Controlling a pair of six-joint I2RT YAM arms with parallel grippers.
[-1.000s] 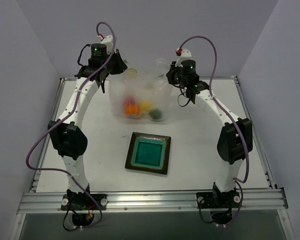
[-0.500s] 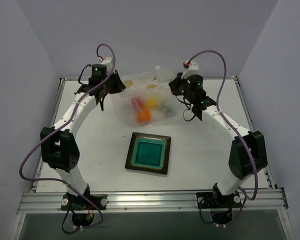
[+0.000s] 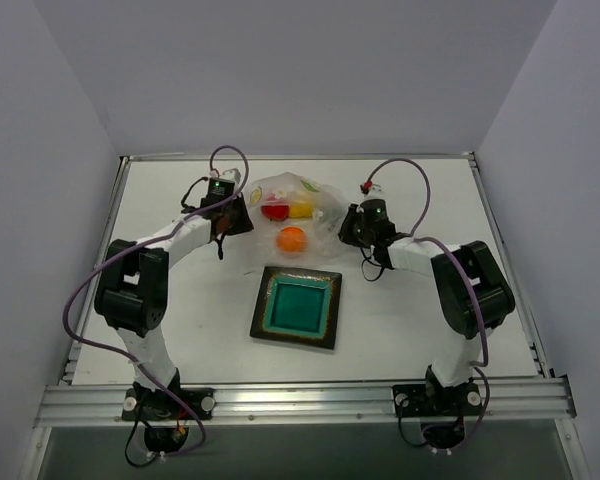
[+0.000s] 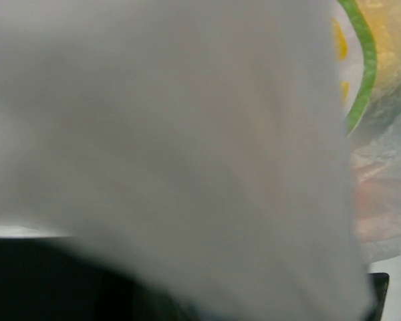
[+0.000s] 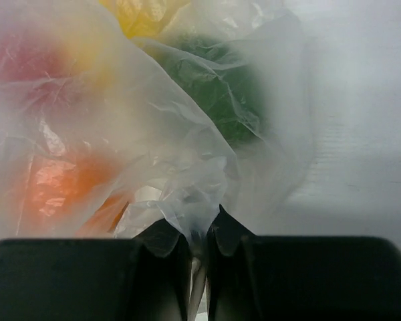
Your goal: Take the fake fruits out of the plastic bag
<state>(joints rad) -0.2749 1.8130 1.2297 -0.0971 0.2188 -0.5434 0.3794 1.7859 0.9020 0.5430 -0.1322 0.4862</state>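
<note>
right gripper point(image 5: 199, 231): fingers together, clamped on a twisted fold of the bag point(image 3: 325, 200) at its right end. the film bunches up between the two black tips in the wrist view.

left gripper point(image 3: 232, 212): closed, on the bag's left edge. blurred film fills nearly all of its wrist view, so the pinch point itself is not seen. only a fruit-slice print point(image 4: 356, 67) with a green rim shows at the top right.

bag: clear, heavily crinkled, slumped low on the table point(image 3: 180, 290) in the far middle, between the two grippers and just beyond the plate point(image 3: 298, 272).

fruits: the red fruit point(image 3: 274, 210) and yellow pear point(image 3: 300, 208) sit side by side toward the far side. the orange ball point(image 3: 291, 238) is at the near edge, closest to the plate. the green fruit point(image 5: 230, 100) is nearest the right gripper and hazy under folded film. all four show through plastic in the right wrist view. cannot tell whether the orange ball is fully inside or at an opening.

orientation: the bag's long axis runs left to right, from one gripper to the other, roughly parallel to the plate's far edge. cannot tell which way the mouth faces.
</note>
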